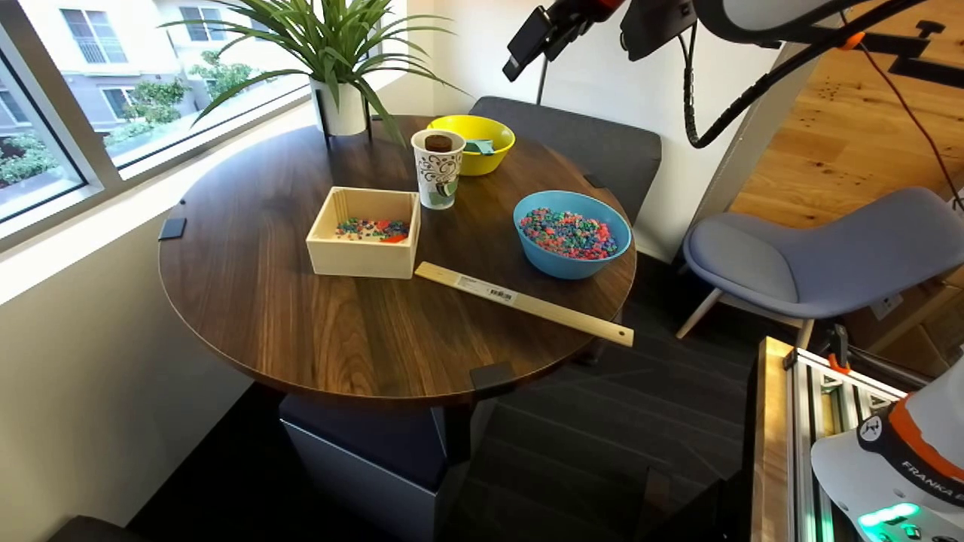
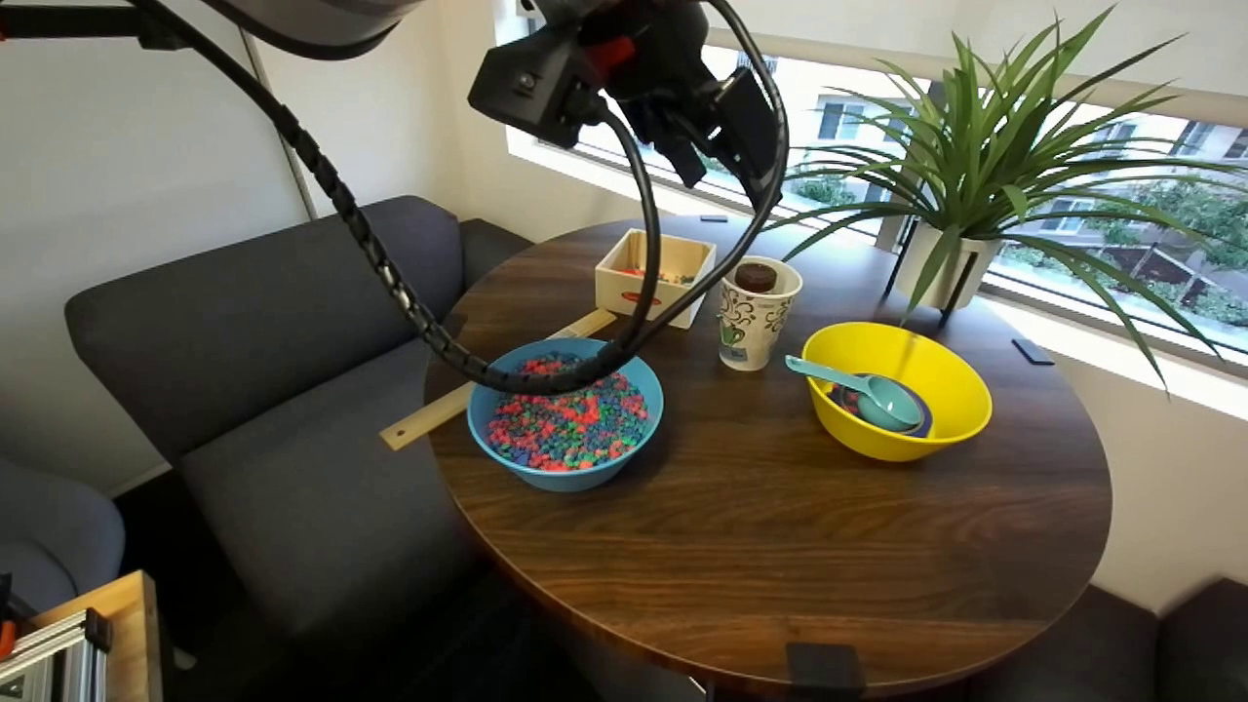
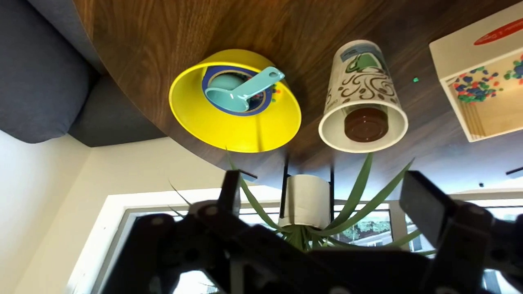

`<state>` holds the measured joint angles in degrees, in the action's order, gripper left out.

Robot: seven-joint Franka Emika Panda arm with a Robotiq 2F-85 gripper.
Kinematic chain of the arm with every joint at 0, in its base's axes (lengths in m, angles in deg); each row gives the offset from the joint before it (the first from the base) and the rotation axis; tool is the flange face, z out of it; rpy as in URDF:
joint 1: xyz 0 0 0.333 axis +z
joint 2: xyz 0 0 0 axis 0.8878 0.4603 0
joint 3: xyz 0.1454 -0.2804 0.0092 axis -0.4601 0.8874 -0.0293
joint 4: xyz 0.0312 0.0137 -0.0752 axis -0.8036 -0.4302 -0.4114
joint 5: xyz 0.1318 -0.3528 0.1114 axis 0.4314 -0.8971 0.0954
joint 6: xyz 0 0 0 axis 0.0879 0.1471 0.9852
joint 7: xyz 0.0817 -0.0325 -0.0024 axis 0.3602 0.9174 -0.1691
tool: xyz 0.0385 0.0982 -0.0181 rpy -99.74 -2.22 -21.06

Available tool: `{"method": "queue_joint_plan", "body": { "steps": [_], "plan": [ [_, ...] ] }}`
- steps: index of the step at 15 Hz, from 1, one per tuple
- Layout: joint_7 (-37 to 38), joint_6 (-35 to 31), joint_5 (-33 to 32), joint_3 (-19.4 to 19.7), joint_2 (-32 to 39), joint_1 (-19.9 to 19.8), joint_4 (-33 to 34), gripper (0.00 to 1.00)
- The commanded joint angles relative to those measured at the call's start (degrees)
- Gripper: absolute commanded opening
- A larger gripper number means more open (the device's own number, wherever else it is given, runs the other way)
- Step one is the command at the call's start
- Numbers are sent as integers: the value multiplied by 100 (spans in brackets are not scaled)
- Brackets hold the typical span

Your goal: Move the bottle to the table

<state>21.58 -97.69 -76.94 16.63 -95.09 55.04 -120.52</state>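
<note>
A bottle with a dark brown cap (image 3: 366, 124) stands inside a white patterned paper cup (image 3: 361, 81). Its see-through neck shows under the cap in the wrist view; its lower part is hidden by the cup. The cap also shows in both exterior views (image 1: 438, 143) (image 2: 756, 278). The cup stands upright on the round dark brown table (image 1: 301, 324). My gripper (image 3: 322, 183) is open and empty, its fingers wide apart in the wrist view, which is upside down. In both exterior views the gripper (image 1: 533, 62) (image 2: 726, 175) hangs high above the table, apart from cup and bottle.
A pale wooden box (image 1: 361, 257) and a yellow bowl (image 2: 897, 439) holding a teal scoop (image 2: 887, 402) stand near the cup. A blue bowl of coloured bits (image 1: 566, 265) and a wooden strip (image 1: 527, 301) lie nearby. A potted plant (image 1: 343, 109) stands by the window.
</note>
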Motion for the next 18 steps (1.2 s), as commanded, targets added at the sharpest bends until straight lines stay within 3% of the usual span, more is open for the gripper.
{"method": "queue_joint_plan", "body": {
  "steps": [1, 5, 13, 14, 18],
  "plan": [
    [-216, -3, 124, 169, 342, 340, 235, 100],
    [4, 96, -289, 133, 779, 594, 574, 100],
    [12, 979, 24, 424, 1976, 1004, 1710, 100],
    [-93, 647, -32, 447, 1643, 1026, 1276, 100],
    [-102, 660, -32, 522, 1729, 1068, 1375, 100]
  ]
}}
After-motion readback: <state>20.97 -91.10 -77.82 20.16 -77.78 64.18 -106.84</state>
